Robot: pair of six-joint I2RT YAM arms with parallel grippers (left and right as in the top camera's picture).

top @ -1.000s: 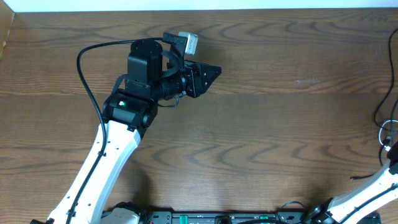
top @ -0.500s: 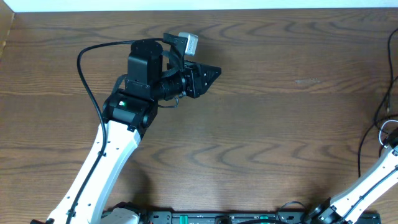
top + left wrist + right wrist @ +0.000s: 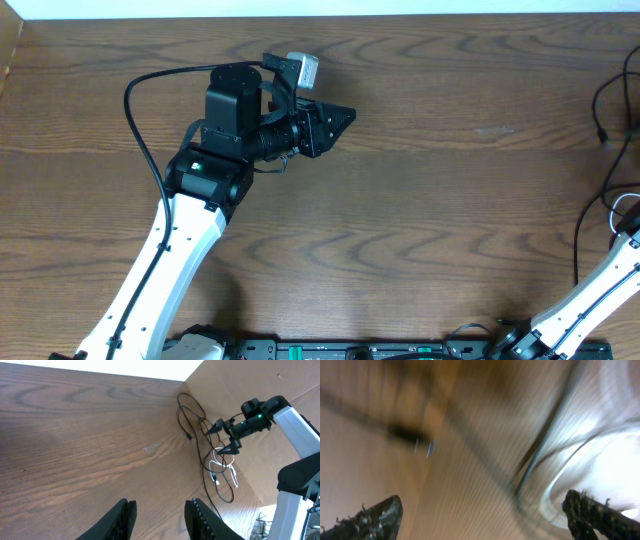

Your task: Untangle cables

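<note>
Since a second ago a black plug (image 3: 603,137) and its loop have slid into the overhead's right edge, probably dragged as the right claw (image 3: 220,440) shifted. That claw is spread wide and grips nothing. The cables (image 3: 206,452) lie heaped just beneath it, likely so it can pick a strand. The left claw (image 3: 160,516), also agape and empty, waits well apart from them. One white cord (image 3: 223,464); at least two black.

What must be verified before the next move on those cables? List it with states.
1. Left gripper open, empty: ok.
2. Right gripper open at the cables: ok.
3. Strand between its fingers: cannot tell.
4. Black cables free of white cable: not ok, looped together.
5. Right wrist view sharp: not ok, blurred.
6. Left gripper near the cables: not ok, far off.
</note>
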